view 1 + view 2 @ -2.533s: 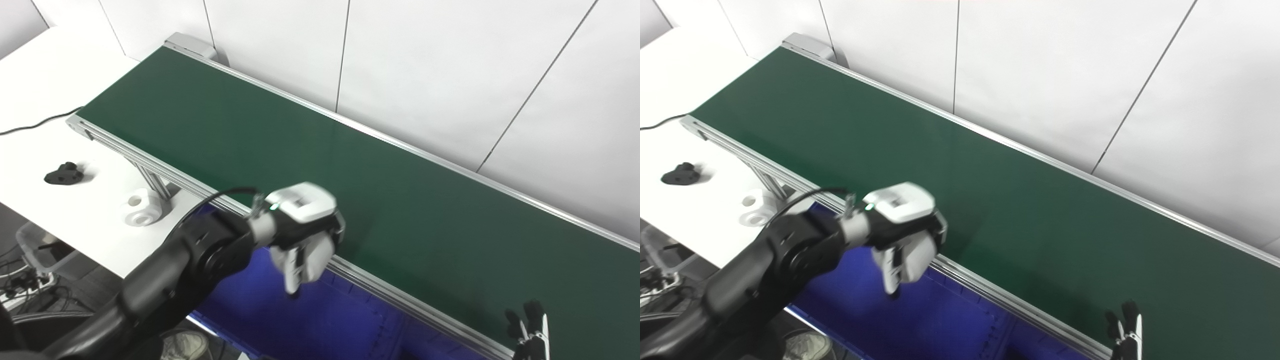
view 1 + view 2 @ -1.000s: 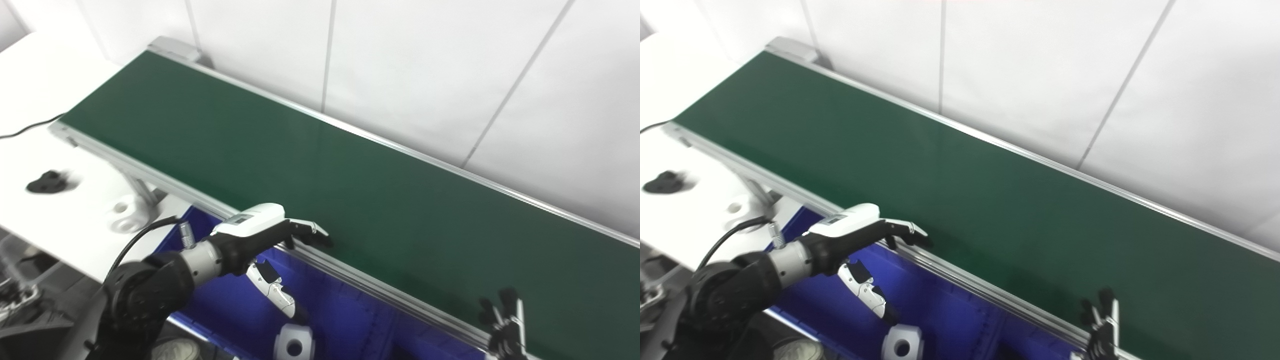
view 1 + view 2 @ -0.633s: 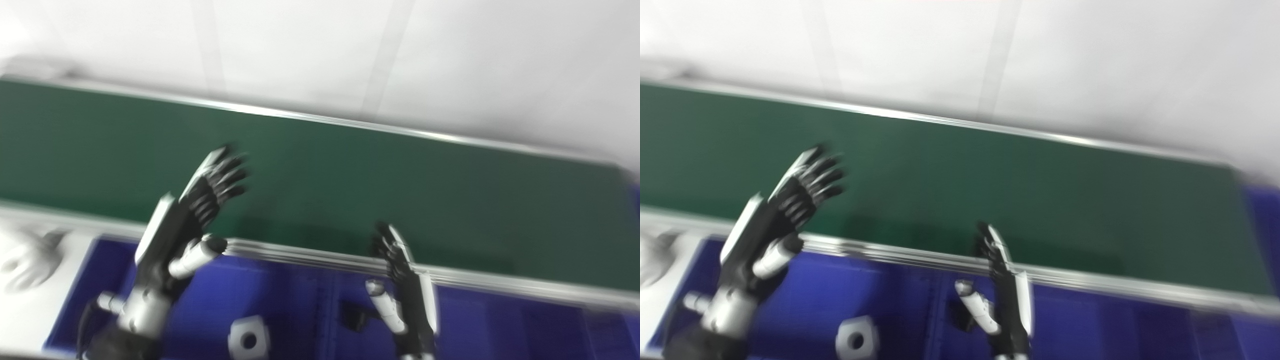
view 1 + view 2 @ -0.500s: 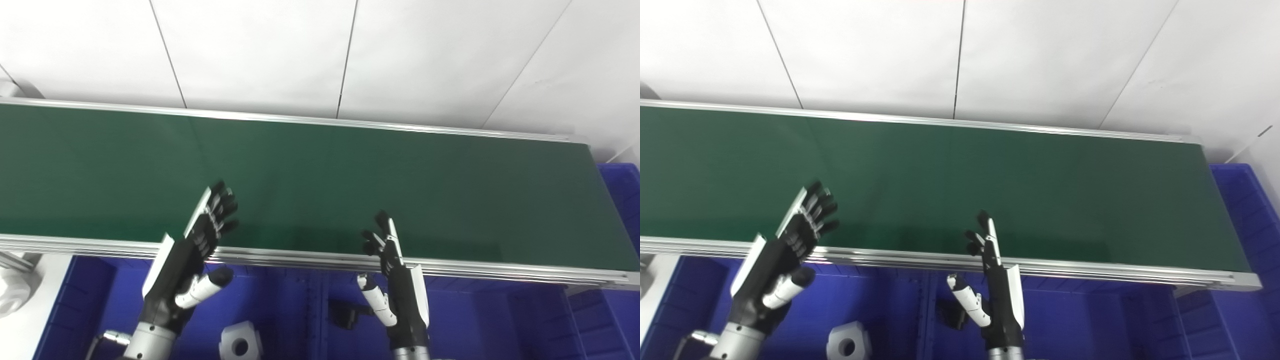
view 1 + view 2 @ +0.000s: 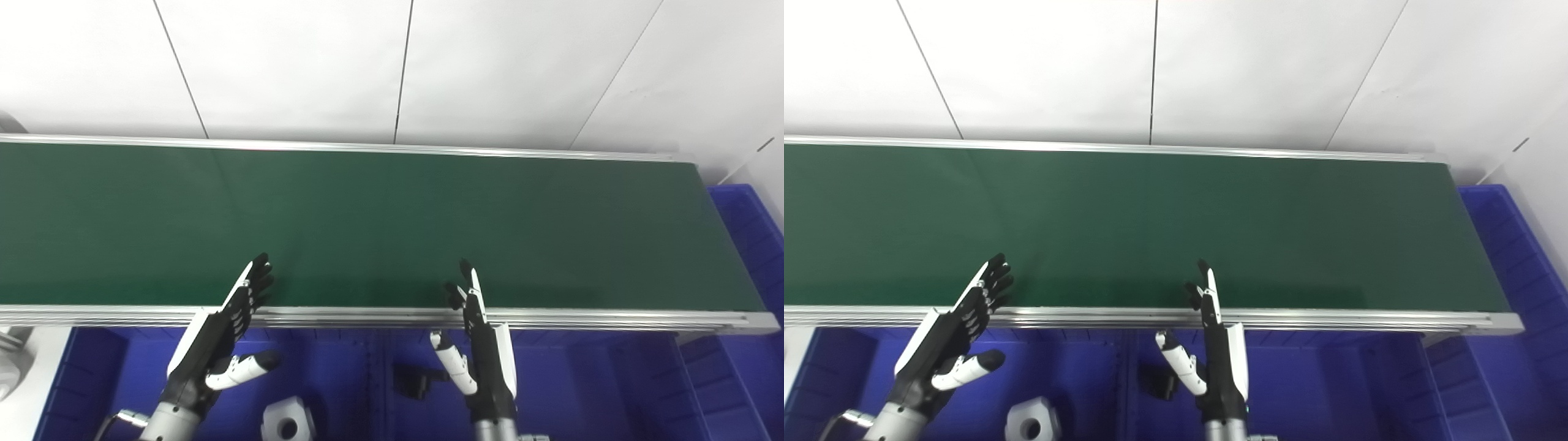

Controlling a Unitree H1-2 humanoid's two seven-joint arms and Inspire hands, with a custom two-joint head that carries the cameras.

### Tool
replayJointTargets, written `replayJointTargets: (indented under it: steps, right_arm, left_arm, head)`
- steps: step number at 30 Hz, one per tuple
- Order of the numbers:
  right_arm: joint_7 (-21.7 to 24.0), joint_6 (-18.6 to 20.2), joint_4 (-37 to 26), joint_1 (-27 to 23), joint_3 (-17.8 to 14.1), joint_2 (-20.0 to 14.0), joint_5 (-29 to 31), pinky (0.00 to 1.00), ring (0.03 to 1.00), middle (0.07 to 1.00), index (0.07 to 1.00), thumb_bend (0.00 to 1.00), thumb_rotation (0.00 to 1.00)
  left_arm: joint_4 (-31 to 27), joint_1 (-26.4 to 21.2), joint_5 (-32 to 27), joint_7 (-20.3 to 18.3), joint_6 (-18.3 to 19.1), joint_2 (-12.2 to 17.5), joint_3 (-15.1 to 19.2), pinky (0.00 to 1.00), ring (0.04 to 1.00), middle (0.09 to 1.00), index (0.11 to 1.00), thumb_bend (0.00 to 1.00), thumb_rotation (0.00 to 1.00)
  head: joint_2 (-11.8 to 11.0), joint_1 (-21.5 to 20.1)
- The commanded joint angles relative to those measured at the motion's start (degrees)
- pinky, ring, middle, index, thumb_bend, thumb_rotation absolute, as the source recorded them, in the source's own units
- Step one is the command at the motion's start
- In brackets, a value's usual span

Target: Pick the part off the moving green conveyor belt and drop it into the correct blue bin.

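Note:
The green conveyor belt (image 5: 380,226) runs left to right and carries no part. My left hand (image 5: 215,340) is open and empty, fingers spread, over the belt's near rail above the left blue bin (image 5: 343,380). A white part (image 5: 286,422) with a round hole lies in that bin. My right hand (image 5: 481,355) is open and empty, fingers pointing up over the near rail. A black part (image 5: 411,383) lies in the neighbouring blue bin (image 5: 582,386), just left of the right hand.
Another blue bin (image 5: 750,226) stands at the belt's right end. The silver rail (image 5: 551,318) edges the belt's near side. A white panelled wall (image 5: 392,67) rises behind the belt. A white table edge (image 5: 18,380) shows at the lower left.
The camera has swung right, so the belt now lies level. My left hand was shut on the white part, opened over the bin, and the part now lies there. Both hands are now raised and open.

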Motion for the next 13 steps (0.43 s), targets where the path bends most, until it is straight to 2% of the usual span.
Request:
replayJointTargets:
  steps: [1, 6, 8, 13]
  right_arm:
    - [0.6, 1.1, -3.5, 1.3, 5.9, 6.9, 0.9, 0.92, 0.884, 0.993, 0.995, 0.78, 0.97]
    - [2.0, 3.0, -7.3, 2.5, 5.2, 5.1, 2.3, 0.89, 0.881, 0.984, 0.989, 0.76, 0.96]
    - [1.9, 3.1, -8.1, 2.9, 4.7, 4.5, 1.8, 0.87, 0.869, 0.973, 0.987, 0.75, 0.98]
    - [3.3, 3.4, -11.4, 5.2, 4.2, 2.4, 3.9, 0.90, 0.883, 0.967, 0.998, 0.79, 1.00]
  left_arm:
    - [-3.6, 0.6, 0.1, 2.7, -3.0, -1.4, -0.4, 0.97, 0.995, 1.000, 1.000, 0.89, 0.70]
    - [-8.0, 3.7, -0.3, 7.5, -2.6, -5.4, -0.8, 0.96, 0.988, 1.000, 1.000, 0.86, 0.71]
    - [-9.8, 5.1, -1.0, 9.0, -2.4, -6.8, -0.9, 0.99, 0.995, 1.000, 1.000, 0.86, 0.75]
    - [-14.6, 7.4, -1.3, 10.2, -0.9, -7.7, -2.0, 1.00, 1.000, 1.000, 1.000, 0.83, 0.80]
  head:
    - [0.3, 1.6]
    - [1.2, 7.6]
    - [1.2, 8.8]
    - [1.2, 13.4]
